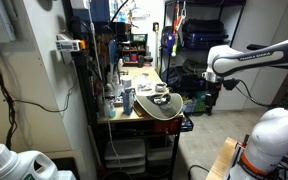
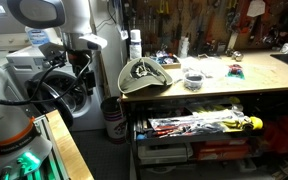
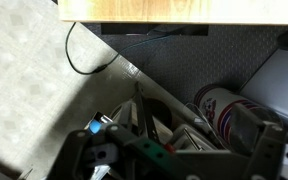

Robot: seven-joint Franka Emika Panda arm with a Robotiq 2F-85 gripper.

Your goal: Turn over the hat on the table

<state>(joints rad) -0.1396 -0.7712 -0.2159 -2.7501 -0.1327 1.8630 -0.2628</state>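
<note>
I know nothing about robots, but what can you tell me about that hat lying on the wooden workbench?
The hat is round and wide-brimmed, possibly of soft fabric or straw. The face turned up looks light olive-grey, with a pale tan edge along the brim and a dark middle bearing lighter patches, too small to identify. It lies slightly tilted at the end of the table, near a corner, its brim apparently reaching the edge. Only the wooden top seems to touch it.

The hat (image 2: 144, 75) lies on the table's (image 2: 234, 95) end, with a bottle (image 2: 134, 45) at about its twelve o'clock and a small round container (image 2: 193, 80) at three.
</note>
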